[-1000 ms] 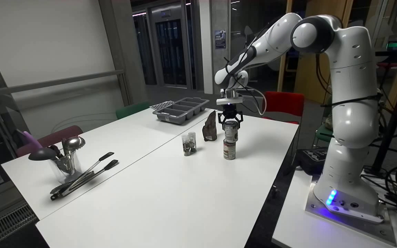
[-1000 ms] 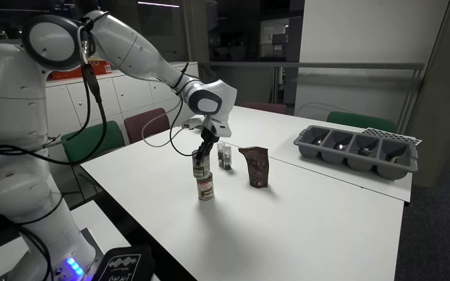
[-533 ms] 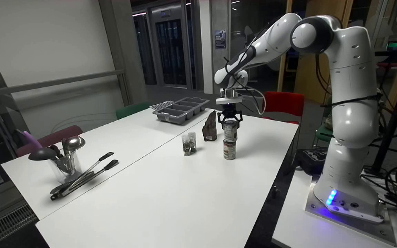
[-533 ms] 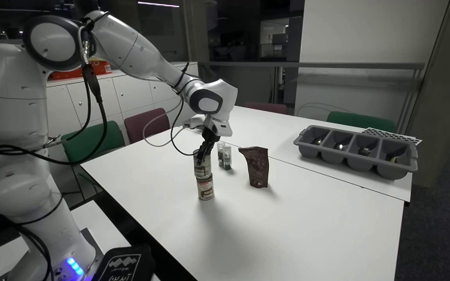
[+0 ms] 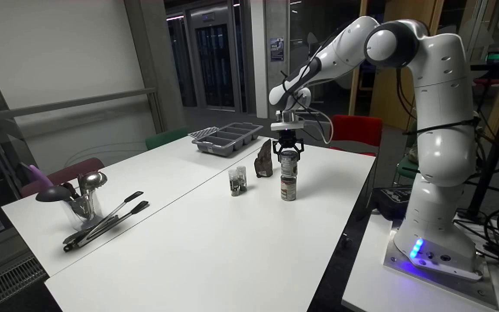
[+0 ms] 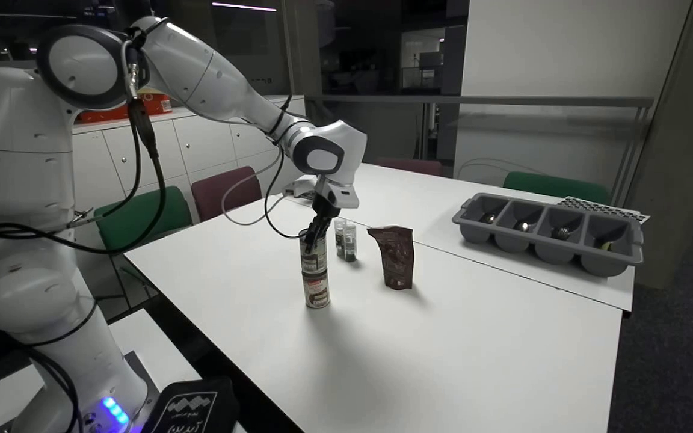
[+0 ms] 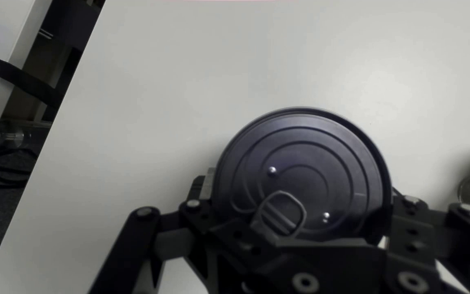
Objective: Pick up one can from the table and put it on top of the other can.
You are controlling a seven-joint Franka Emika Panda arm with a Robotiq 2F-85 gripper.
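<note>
Gripper [image 5: 289,158] around upper can [image 5: 289,167] (lower can [image 6: 316,290] beneath)

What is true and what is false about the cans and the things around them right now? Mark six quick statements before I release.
1. The upper can is roughly in line above the lower can in both exterior views. True, though whether its weight has fully settled I cannot tell.
2. Nothing is gripping the upper can. False: the fingers are closed on its sides.
3. The lower can lies on its side. False: it stands upright on the white table.
4. A pull ring shows on top of the upper can. True.
5. The brown pouch is standing up. True.
6. The gray tray has two compartments. False: the gray tray has four.
</note>
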